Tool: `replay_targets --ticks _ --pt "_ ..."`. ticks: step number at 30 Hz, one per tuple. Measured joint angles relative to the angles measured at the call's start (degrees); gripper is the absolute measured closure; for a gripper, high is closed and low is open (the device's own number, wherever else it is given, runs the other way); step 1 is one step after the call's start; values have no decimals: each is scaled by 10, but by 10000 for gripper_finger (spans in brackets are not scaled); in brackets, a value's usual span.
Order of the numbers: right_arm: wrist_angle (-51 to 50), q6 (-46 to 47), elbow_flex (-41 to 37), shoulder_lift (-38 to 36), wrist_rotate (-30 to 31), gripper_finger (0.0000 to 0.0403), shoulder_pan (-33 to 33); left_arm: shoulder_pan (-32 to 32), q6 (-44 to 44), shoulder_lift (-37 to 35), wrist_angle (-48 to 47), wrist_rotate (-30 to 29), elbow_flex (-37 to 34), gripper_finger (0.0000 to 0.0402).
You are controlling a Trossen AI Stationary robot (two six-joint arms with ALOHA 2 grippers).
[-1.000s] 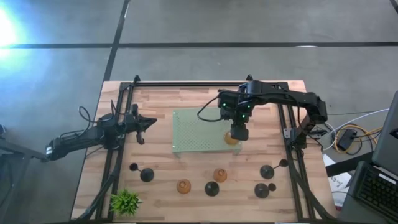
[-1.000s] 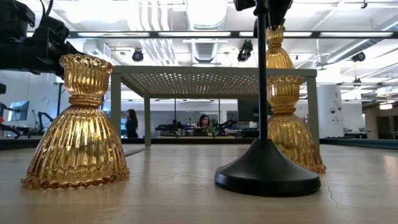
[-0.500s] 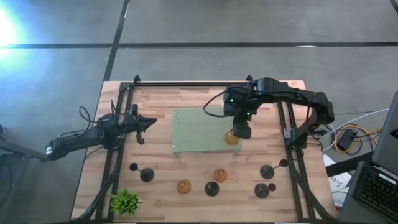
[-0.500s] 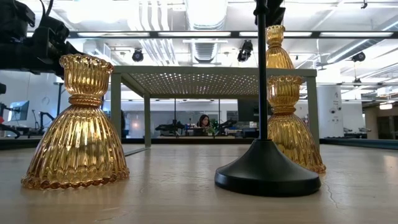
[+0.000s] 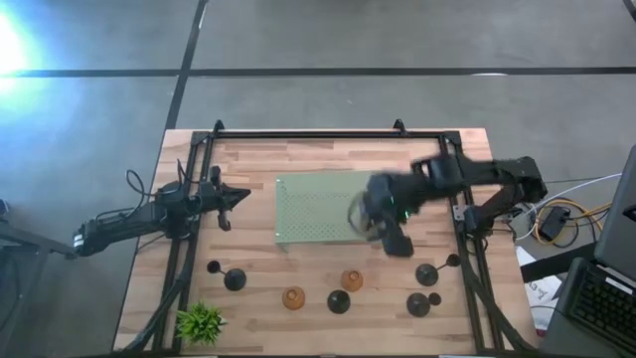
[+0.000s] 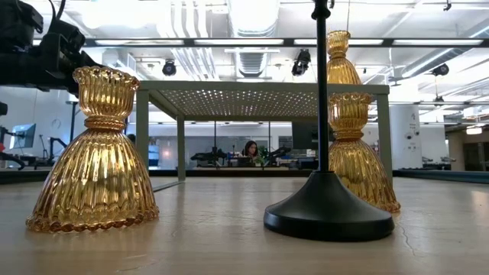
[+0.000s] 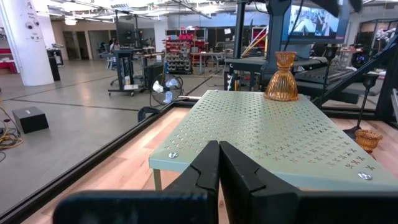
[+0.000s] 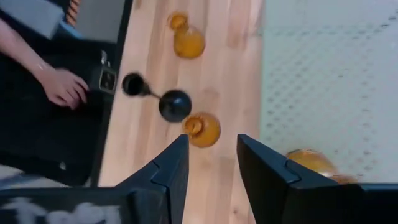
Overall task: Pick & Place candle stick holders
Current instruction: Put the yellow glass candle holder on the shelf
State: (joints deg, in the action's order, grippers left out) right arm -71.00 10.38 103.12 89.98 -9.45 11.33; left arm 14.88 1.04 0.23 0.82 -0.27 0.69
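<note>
On the stand's (image 5: 308,209) right edge, an amber holder (image 5: 363,221) sits just beside the released, empty right pincer (image 5: 396,242).

Wooden table (image 5: 258,169) carries a pale green stand (image 5: 313,209), candle stick holders (image 5: 339,301) and a plant (image 5: 200,322).

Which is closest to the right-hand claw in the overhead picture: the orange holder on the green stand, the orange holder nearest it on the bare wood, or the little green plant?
From the right gripper:
1. Amber holder on the green stand, at the stand's right edge, just beside the gripper.
2. Amber holder on the wood, in the front row, below the stand.
3. Green plant, at the table's front left corner, farthest.
</note>
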Motion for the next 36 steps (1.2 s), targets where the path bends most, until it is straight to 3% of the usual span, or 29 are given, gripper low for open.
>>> replay_targets --ticks 7,9,18,29,36 --pt "9 63 -48 1 163 289 129 0 0 0 0 0 0 388" --pt "23 85 -67 0 185 292 153 0 0 0 0 0 0 388" --pt "128 103 -189 -19 180 305 178 0 0 0 0 0 0 388" --pt "366 174 -414 -116 155 300 177 0 0 0 0 0 0 388" --pt "499 182 -522 -131 143 302 177 0 0 0 0 0 0 388"
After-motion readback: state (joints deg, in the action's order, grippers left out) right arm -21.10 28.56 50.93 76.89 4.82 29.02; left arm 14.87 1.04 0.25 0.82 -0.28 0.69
